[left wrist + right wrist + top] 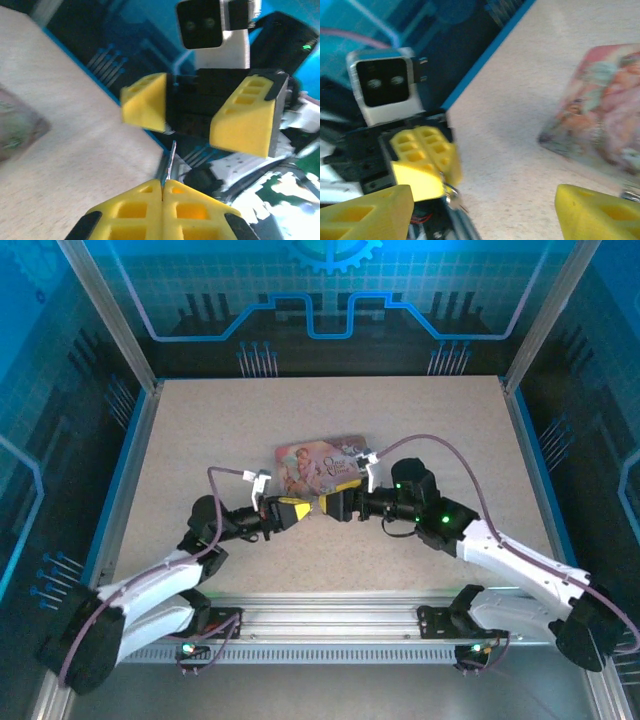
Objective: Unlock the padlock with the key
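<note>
We see the left gripper [162, 186] with its yellow fingers pressed flat together, pinching the key [170, 160] by one end, so a thin grey sliver sticks out past the tips. Facing it, tip to tip above the table [200, 430], is the right gripper [192, 117], its jaws spread wide and holding nothing. The key points into that gap.

We judge the main risk to be the key itself. Only a small part of its length is pinched, so a nudge from either right finger could twist it or knock it loose. On the speckled table such a sliver would be hard to spot and harder to pick up lying flat. If the right gripper closes on the key off-centre, the key could tilt and then fail to line up with a keyhole.

The padlock we cannot make out for sure. A small grey glint [630, 193] at the near edge of the tin [320, 462], just above the right finger in the right wrist view, may be it. Neither gripper holds it.

The tin, pink and illustrated, lies flat just beyond the two grippers, closest to the right gripper. It is the one obstacle: a finger swinging towards it could push it, and anything fastened to it, out of place
</note>
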{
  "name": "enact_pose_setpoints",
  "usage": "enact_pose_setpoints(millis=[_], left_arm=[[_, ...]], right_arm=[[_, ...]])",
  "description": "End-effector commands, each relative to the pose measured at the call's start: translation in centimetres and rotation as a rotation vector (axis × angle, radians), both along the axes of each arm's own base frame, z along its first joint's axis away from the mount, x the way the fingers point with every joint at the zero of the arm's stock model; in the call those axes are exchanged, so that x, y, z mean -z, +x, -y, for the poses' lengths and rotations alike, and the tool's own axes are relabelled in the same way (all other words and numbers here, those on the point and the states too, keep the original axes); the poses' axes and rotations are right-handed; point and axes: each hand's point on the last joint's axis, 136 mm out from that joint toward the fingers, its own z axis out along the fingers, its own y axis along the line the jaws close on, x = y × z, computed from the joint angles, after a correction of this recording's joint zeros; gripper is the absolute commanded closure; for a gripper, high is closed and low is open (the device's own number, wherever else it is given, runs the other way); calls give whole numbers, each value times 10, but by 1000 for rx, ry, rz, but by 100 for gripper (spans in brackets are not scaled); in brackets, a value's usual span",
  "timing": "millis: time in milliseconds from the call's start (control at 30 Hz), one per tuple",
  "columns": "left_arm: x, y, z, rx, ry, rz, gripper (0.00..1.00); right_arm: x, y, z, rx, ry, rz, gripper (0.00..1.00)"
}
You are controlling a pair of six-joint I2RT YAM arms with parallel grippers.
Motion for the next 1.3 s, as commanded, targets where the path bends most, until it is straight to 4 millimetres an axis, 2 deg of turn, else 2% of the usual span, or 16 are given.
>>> enact_pose_setpoints(millis=[0, 133, 300, 467, 733, 767, 900, 1133, 1267], left_arm=[[48, 11, -23, -167, 246, -69, 100], [57, 6, -44, -256, 360, -68, 100], [65, -2, -51, -262, 389, -90, 100], [72, -6, -52, -256, 402, -109, 100], [80, -10, -54, -251, 421, -111, 100], [81, -10, -54, -250, 424, -111, 100], [83, -10, -55, -250, 436, -106, 100], [81, -10, -56, -248, 452, -84, 100], [82, -10, -56, -247, 455, -83, 100]], right_arm=[[45, 15, 37, 224, -227, -68, 24], [90, 18, 50, 367, -473, -67, 26], [133, 25, 30, 416, -574, -78, 30], [161, 37, 18, 455, -636, -89, 36], [185, 53, 4, 494, -643, -74, 44], [179, 58, -4, 497, -624, -68, 44], [185, 62, -13, 494, -622, -74, 44], [193, 72, -19, 522, -624, -92, 45], [200, 79, -16, 543, -631, -116, 54]])
